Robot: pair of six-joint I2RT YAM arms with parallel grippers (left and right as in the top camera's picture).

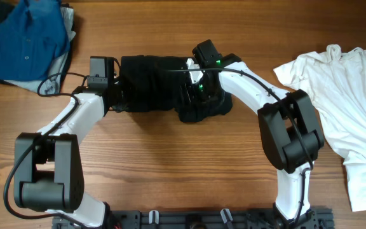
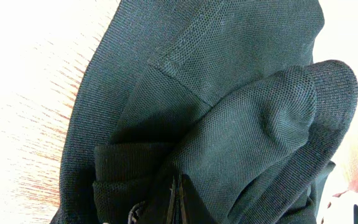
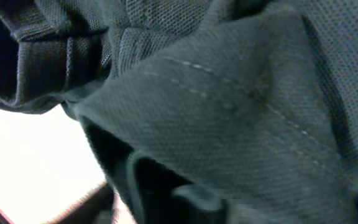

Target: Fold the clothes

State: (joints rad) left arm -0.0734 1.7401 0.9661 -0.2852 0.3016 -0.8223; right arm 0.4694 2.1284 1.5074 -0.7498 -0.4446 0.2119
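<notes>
We see the bunched dark green knit garment (image 1: 150,83) lying mid wooden table (image 1: 170,165), its long axis running left to right. Our left gripper (image 1: 119,95) pinches its left end, jaws pressed together. The right gripper (image 1: 199,89) sits buried in the right end, and we cannot tell its jaw state.

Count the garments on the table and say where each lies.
3 for certain: a black garment at centre, a blue shirt at the far left corner, a white shirt at the right edge. Grey cloth under the blue shirt may be a fourth.
</notes>
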